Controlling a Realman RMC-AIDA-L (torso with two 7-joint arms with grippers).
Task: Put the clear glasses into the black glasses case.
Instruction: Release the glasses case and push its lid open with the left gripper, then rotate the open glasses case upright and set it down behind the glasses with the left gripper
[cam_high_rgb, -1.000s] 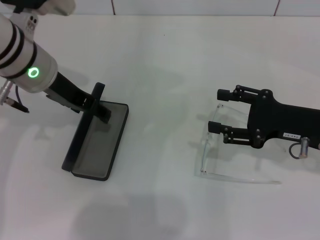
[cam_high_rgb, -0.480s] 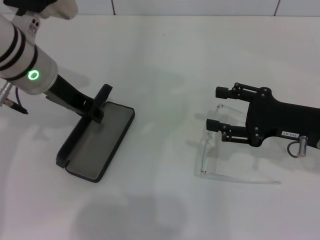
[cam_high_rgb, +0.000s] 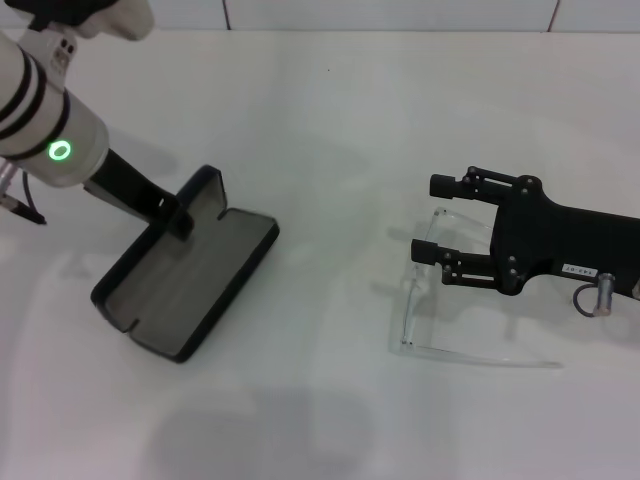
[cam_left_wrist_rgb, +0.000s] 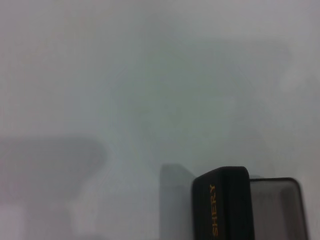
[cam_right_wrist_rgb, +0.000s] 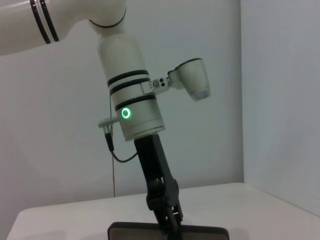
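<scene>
While left gripper (cam_high_rgb: 178, 215) grips black glasses case (cam_high_rgb: 190, 285) lid edge — clear glasses (cam_high_rgb: 425, 305) well apart

The left arm (cam_high_rgb: 40, 120) is a glossy white cylinder ringed with black bands, carrying a glowing green ring light (cam_high_rgb: 61, 151) and a thin dark cable (cam_right_wrist_rgb: 112, 150) beside it. A white camera housing (cam_right_wrist_rgb: 190, 82) juts from its wrist, above a black gripper stem. The right gripper (cam_high_rgb: 438, 218) is matte black with jointed linkage fingers, a small white label and what looks like a silver plug.
</scene>
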